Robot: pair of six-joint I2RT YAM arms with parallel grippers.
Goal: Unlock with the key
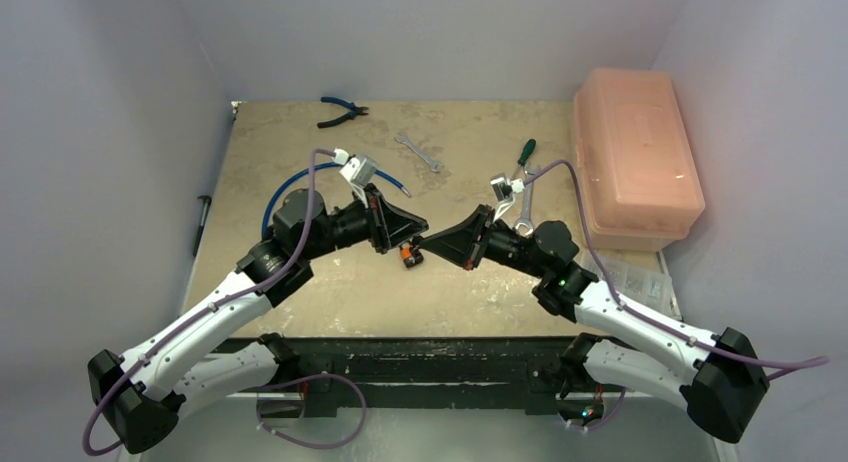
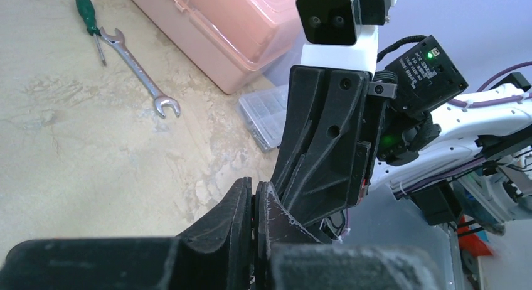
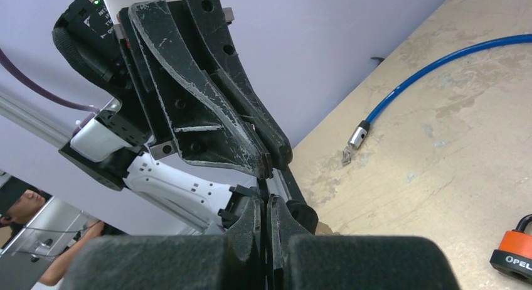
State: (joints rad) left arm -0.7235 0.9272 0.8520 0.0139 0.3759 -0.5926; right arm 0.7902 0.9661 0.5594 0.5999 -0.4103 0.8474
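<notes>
My left gripper [image 1: 420,230] and my right gripper [image 1: 428,241] meet tip to tip above the middle of the table. In the right wrist view a thin dark flat piece, apparently the key [image 3: 263,191], runs from the shut tips of the left gripper [image 3: 268,169] down between the shut fingers of the right gripper [image 3: 265,205]. In the left wrist view the left gripper [image 2: 254,188] is shut with only a thin sliver between its fingers. The orange and black padlock [image 1: 408,254] lies on the table just below the tips, and its corner also shows in the right wrist view [image 3: 516,247].
A blue cable [image 1: 285,182] with a metal end [image 3: 357,134] curves behind the left arm. A pink box [image 1: 635,157] stands at the right, with a clear parts case [image 2: 263,111] beside it. Wrenches [image 1: 418,152], a green screwdriver [image 1: 523,154] and pliers [image 1: 343,108] lie at the back.
</notes>
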